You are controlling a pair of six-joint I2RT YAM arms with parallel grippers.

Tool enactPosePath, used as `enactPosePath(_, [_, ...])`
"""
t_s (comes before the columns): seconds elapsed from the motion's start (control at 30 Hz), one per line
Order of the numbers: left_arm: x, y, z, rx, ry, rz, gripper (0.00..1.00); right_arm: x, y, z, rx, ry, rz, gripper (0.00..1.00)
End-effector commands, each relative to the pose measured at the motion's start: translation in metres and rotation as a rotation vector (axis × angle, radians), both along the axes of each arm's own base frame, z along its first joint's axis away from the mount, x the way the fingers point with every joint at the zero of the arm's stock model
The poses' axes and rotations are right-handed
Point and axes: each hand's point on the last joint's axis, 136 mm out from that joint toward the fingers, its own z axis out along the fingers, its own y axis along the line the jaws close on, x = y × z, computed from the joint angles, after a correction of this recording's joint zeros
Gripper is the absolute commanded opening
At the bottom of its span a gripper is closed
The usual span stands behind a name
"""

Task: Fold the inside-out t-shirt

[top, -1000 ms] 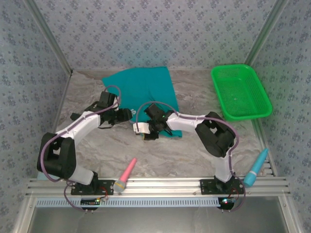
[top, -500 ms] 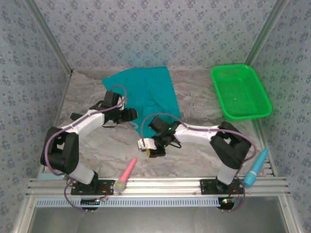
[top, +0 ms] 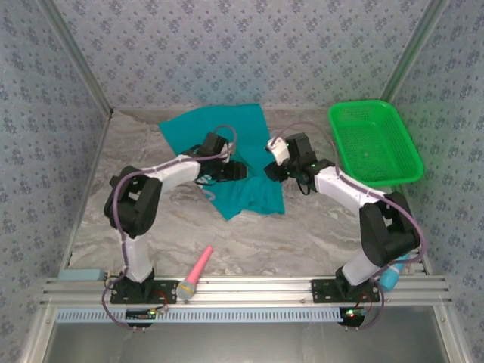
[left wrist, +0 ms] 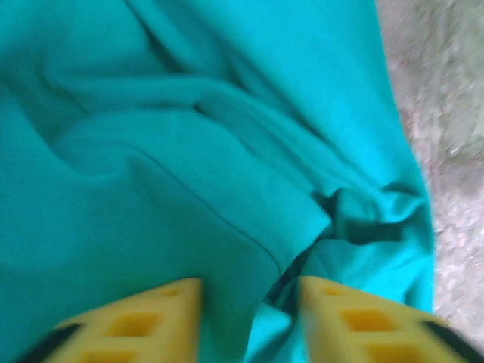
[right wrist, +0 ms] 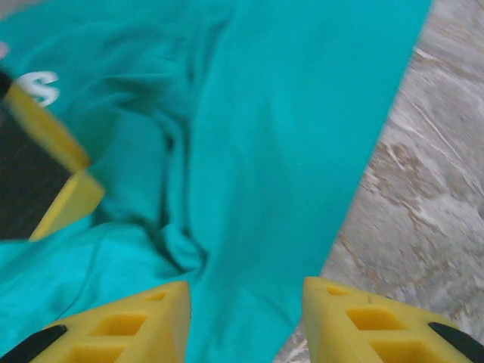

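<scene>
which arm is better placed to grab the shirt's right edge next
Right. The right gripper hangs open over that edge of the t-shirt, where cloth meets table; the left gripper sits over its bunched middle.

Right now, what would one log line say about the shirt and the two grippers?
shirt: rumpled on table | left gripper: open, over shirt folds | right gripper: open, over shirt's edge

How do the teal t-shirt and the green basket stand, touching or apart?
Apart. The top external view shows bare table between the right edge of the t-shirt and the left rim of the basket.
</scene>
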Motion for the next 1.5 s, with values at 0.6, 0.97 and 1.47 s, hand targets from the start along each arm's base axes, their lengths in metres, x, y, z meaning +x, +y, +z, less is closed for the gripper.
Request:
enactPosePath(0.6, [-0.159,0.004,0.021,-0.136,0.132,-0.232,0.45,-0.087,0.063,-0.071,-0.065,0.425,-0.07,0.44])
enactPosePath(0.97, [-0.112,0.049,0.0,-0.043,0.145,0.058,0.5,-0.128,0.06,-0.077,-0.127,0.463,0.016,0.45])
enactPosePath(1.47, [-0.105,0.044,-0.029,0.101,0.039,-0.058,0.0,-0.104,0.023,-0.042,0.194,0.46,-0.04,0.05])
